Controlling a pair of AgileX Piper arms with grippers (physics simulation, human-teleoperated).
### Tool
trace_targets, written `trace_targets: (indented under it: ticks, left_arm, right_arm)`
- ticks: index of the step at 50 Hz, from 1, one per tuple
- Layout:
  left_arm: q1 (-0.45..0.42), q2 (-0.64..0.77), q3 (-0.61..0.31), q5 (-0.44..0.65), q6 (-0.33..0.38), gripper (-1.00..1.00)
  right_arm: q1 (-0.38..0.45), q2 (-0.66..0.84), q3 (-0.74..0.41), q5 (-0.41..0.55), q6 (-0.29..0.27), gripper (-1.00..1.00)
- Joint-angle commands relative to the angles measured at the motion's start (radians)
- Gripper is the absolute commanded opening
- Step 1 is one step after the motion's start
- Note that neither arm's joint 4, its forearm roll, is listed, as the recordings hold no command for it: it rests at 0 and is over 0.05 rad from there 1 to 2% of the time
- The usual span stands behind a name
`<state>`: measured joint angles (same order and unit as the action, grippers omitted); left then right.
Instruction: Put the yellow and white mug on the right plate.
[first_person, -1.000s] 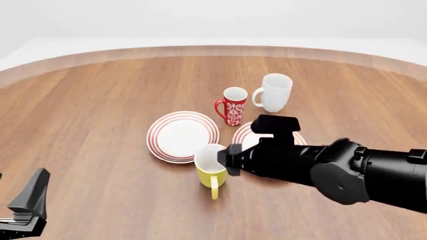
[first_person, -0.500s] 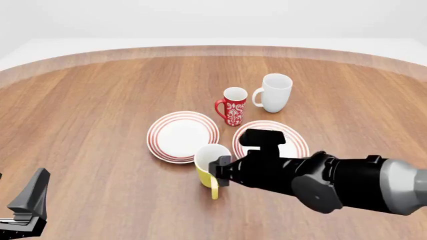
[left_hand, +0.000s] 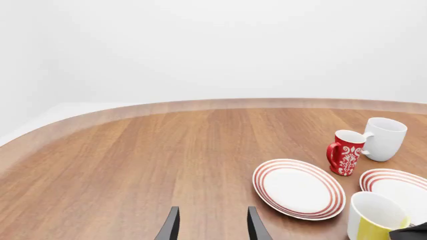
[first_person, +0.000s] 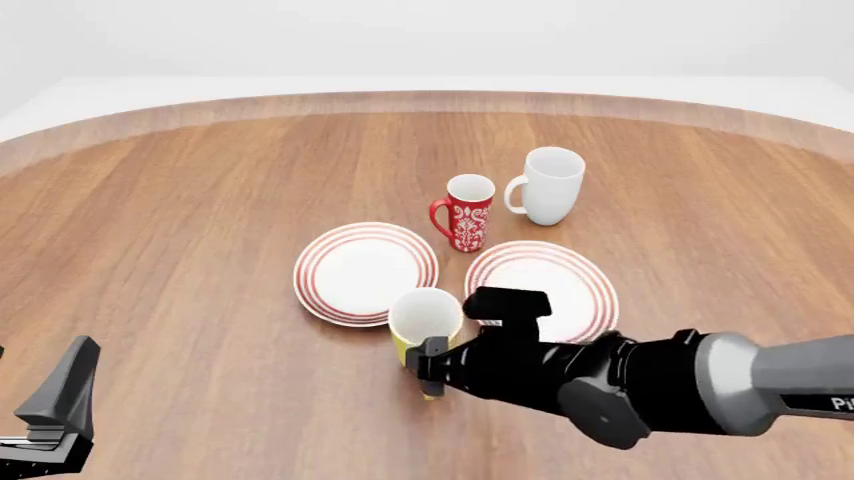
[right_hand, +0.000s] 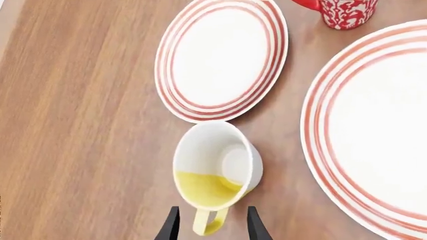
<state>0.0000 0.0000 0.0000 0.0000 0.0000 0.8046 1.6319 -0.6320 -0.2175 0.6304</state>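
The right end effector, fingers apart, straddles the handle of the yellow and white mug, which stands upright on the counter between two plates, just left of the right plate. The left end effector sits open, well away.

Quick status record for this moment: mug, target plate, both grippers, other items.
yellow mug: upright on the table, between the two plates, handle toward the arms' side
right plate: bare, mug not on it
right gripper: open, fingers either side of the mug's handle, not closed on it
left gripper: open, over bare wood, away from the mug
left plate: bare
red mug: upright, behind the plates
white mug: upright, beside the red mug
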Motion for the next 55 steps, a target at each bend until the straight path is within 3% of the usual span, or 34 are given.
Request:
trace_targets:
  ticks: [1, 31, 38, 39, 55]
  left_arm:
    - [0.000, 0.000, 0.000, 0.000, 0.000, 1.00]
    - [0.000, 0.000, 0.000, 0.000, 0.000, 1.00]
    - [0.000, 0.000, 0.000, 0.000, 0.000, 1.00]
    - [0.000, 0.000, 0.000, 0.000, 0.000, 1.00]
    - [0.000, 0.000, 0.000, 0.000, 0.000, 1.00]
  right_arm:
    - [0.011, 0.031, 0.026, -0.049, 0.024, 1.00]
    - [0.047, 0.104, 0.038, -0.124, 0.075, 1.00]
    - [0.042, 0.104, 0.031, -0.117, 0.059, 1.00]
    - [0.039, 0.100, 0.029, -0.108, 0.049, -1.00]
    - [0.022, 0.064, 0.043, -0.100, 0.033, -1.00]
